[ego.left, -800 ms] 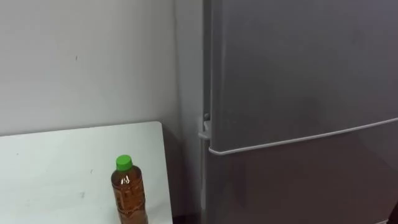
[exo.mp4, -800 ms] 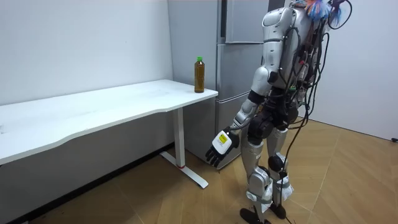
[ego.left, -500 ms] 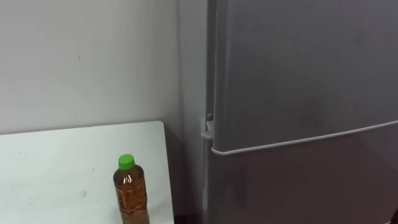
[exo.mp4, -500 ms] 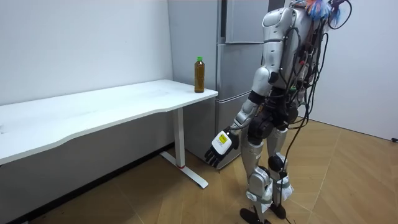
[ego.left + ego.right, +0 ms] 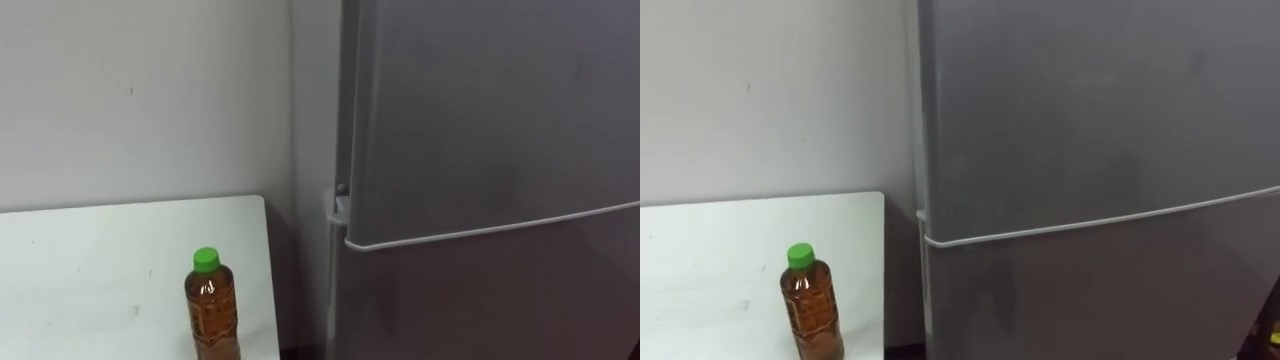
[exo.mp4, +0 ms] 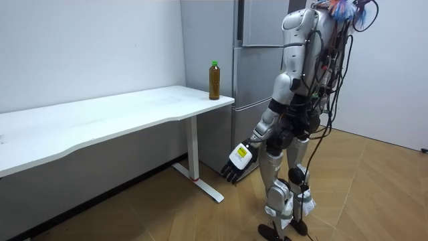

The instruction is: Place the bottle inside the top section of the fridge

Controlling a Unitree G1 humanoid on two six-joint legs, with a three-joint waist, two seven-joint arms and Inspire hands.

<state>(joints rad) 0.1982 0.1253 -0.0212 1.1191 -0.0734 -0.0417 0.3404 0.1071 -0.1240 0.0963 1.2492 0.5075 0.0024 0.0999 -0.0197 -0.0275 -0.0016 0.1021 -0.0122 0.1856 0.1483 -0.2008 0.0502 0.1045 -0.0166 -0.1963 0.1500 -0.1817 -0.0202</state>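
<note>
1. The bottle (image 5: 212, 305) stands straight up on the white table (image 5: 80, 260). Nothing is touching it.
2. It has a green cap (image 5: 206, 260) and is full of brown drink.
3. It stands near the table's right edge, at the end of the table nearest the fridge (image 5: 480, 150). In the room view this is the corner by the fridge.
4. The fridge is tall and grey. It stands just beside that end of the table, with a thin dark gap between them.
5. The fridge's upper door (image 5: 490, 110) is closed. Its lower door (image 5: 490, 300) is closed too. A pale line runs across where the two doors meet.
6. A plain light wall (image 5: 130, 100) is behind the table.
7. In the room view the robot stands upright on the wooden floor (image 6: 374, 194). It is in front of the fridge and close to the table's end.
8. The left hand (image 6: 237, 161) hangs low by the robot's leg, well apart from the bottle. Its fingers are loose and a little apart, and it holds nothing.
</note>
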